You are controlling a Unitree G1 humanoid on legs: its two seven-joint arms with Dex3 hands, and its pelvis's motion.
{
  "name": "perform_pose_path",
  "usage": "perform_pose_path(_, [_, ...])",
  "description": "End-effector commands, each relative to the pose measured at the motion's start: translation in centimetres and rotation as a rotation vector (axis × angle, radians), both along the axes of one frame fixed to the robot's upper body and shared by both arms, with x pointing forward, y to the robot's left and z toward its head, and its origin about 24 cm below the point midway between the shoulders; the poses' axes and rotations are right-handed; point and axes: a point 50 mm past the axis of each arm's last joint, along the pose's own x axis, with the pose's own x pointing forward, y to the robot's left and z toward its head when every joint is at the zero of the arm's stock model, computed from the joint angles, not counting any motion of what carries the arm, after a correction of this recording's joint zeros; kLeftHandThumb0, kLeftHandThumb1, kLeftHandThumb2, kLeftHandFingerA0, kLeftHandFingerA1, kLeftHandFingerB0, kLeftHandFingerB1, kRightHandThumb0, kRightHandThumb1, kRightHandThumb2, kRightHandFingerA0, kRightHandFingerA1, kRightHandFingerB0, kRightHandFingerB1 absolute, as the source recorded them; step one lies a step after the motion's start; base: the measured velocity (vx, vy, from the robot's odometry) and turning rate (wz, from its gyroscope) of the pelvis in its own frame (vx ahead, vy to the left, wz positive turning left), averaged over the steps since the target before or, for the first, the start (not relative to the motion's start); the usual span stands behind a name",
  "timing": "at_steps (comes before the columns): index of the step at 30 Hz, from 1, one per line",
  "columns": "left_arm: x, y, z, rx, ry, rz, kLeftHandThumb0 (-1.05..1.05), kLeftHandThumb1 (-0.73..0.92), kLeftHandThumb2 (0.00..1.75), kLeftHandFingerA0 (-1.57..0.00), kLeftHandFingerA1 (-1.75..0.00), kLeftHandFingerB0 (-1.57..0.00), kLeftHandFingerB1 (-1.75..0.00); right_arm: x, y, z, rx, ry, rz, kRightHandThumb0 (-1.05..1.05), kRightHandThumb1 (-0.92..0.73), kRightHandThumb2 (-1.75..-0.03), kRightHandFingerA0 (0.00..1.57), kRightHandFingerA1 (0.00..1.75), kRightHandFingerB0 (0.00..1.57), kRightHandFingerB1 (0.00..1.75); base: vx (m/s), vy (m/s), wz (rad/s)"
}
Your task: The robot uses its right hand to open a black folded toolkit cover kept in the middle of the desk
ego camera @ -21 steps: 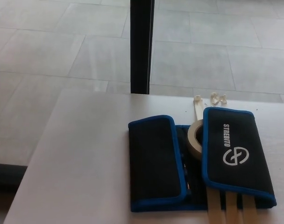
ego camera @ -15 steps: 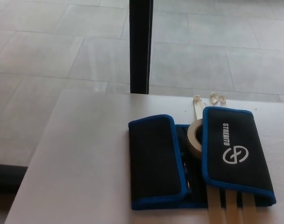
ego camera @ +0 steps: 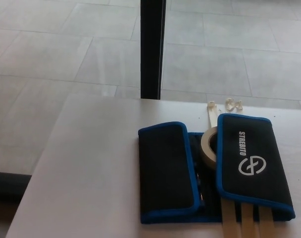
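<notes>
Fingers of either hand: none visible; toolkit cover (ego camera: pixel 210 171) lies on desk (ego camera: pixel 91 168).

White lettering "STREBITO" above a round logo stands on the right flap (ego camera: pixel 250 159) of the toolkit cover (ego camera: pixel 210 171).

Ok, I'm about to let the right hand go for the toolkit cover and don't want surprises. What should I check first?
1. Toolkit cover on the desk: ok.
2. Both flaps folded inward: ok, right flap shows the logo.
3. Tape roll wedged between the flaps: not ok, could shift.
4. Tape strips under the cover's near edge: not ok, may drag.
5. Right hand position: cannot tell, not in view.
6. Left hand clear: cannot tell, not in view.
</notes>
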Motion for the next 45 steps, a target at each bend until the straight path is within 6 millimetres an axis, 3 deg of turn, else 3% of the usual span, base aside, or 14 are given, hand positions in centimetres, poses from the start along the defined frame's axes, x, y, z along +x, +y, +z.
perform_pose_path(1, [-0.6,1.1,0.8,-0.013,-0.022,0.05,-0.69,0.59,1.0,-0.49,-0.68,-0.37,-0.58,-0.8,-2.3,3.2,0.149,-0.142,-0.318,-0.43,-0.81,-0.66,0.36,0.92,0.12,0.6,0.0,0.0,0.0])
perform_pose_path(4, [-0.6,1.2,0.8,-0.02,-0.027,0.065,-0.71,0.76,0.62,-0.51,-0.64,-0.42,-0.49,0.7,-3.5,6.0,0.084,-0.314,-0.347,-0.44,-0.63,-1.07,0.51,0.89,0.0,0.53,0.0,0.0,0.0])
perform_pose_path(5, [-0.7,1.2,0.8,-0.018,-0.033,0.06,-0.72,0.75,0.62,-0.51,-0.64,-0.4,-0.49,1.9,-4.2,8.1,-0.006,-0.373,-0.311,-0.57,-0.73,-0.64,0.72,1.75,0.47,1.38,0.0,0.0,0.0])
perform_pose_path(6, [-0.6,1.2,0.8,-0.014,-0.025,0.066,-0.71,0.75,0.62,-0.52,-0.64,-0.42,-0.48,2.5,-4.4,8.8,-0.032,-0.386,-0.28,-0.56,-0.68,-0.68,0.85,1.67,0.54,0.89,0.0,0.0,-0.06])
perform_pose_path(9, [-0.4,1.3,1.0,-0.006,-0.017,0.045,-0.7,0.6,1.01,-0.48,-0.68,-0.35,-0.57,5.3,-4.4,12.0,-0.202,-0.505,-0.154,-0.54,-0.71,-0.61,0.9,1.7,0.62,0.89,0.0,0.0,0.0])
perform_pose_path(11, [-0.4,1.3,1.0,-0.012,-0.027,0.058,-0.71,0.76,0.62,-0.52,-0.65,-0.42,-0.49,6.6,-4.0,13.3,-0.281,-0.579,-0.052,-0.57,-0.71,-0.61,0.61,1.7,0.51,0.75,0.0,0.0,0.0])
perform_pose_path(13, [-0.3,1.3,1.0,-0.02,-0.037,0.076,-0.7,0.76,0.62,-0.53,-0.63,-0.41,-0.47,9.7,-1.6,16.3,-0.488,-0.549,0.186,-0.64,-0.59,-0.96,0.44,0.76,0.28,0.57,0.0,0.0,0.04])
perform_pose_path(18, [-0.4,1.2,0.9,-0.012,-0.023,0.057,-0.7,0.58,0.99,-0.5,-0.68,-0.39,-0.58,13.4,4.2,18.6,-0.683,-0.534,0.544,-0.63,-0.7,-0.61,0.53,0.66,0.49,0.48,0.0,0.0,0.08])
perform_pose_path(19, [-0.4,1.2,0.9,-0.014,-0.024,0.06,-0.68,0.76,0.62,-0.52,-0.6,-0.4,-0.46,13.9,5.3,18.7,-0.73,-0.522,0.604,-0.68,-0.26,-0.61,0.89,0.52,0.84,0.47,0.0,0.0,0.0])
perform_pose_path(22, [-0.5,1.2,0.8,-0.018,-0.028,0.071,-0.7,0.58,0.99,-0.52,-0.7,-0.39,-0.59,16.0,11.0,18.2,-0.837,-0.447,0.877,-0.53,-0.68,-0.6,0.45,0.47,0.37,0.36,0.0,0.0,0.0])
perform_pose_path(23, [-0.4,1.2,0.9,-0.019,-0.032,0.068,-0.7,0.75,0.62,-0.52,-0.66,-0.42,-0.48,16.6,13.1,17.6,-0.867,-0.411,0.982,-0.49,-0.68,-0.6,0.44,0.5,0.32,0.36,0.0,0.0,0.0])
perform_pose_path(30, [-0.4,1.2,0.9,-0.015,-0.029,0.061,-0.72,0.75,0.62,-0.52,-0.65,-0.42,-0.48,17.7,19.6,13.3,-1.068,-0.175,1.413,-0.61,-0.65,-0.6,0.37,0.53,0.37,0.33,0.0,0.0,0.0])
perform_pose_path(31, [-0.5,1.2,0.8,-0.014,-0.026,0.058,-0.71,0.58,1.0,-0.52,-0.71,-0.39,-0.59,17.4,21.7,11.5,-1.12,-0.091,1.595,-0.65,-0.64,-0.6,0.36,0.52,0.41,0.33,0.0,0.0,0.0])
perform_pose_path(45, [-0.2,1.3,1.1,-0.006,-0.026,0.048,-0.71,0.76,0.61,-0.51,-0.66,-0.42,-0.49,16.2,25.0,6.1,-1.296,0.262,2.054,-0.61,-0.63,-0.59,0.22,0.6,0.34,0.4,0.0,0.0,0.0])
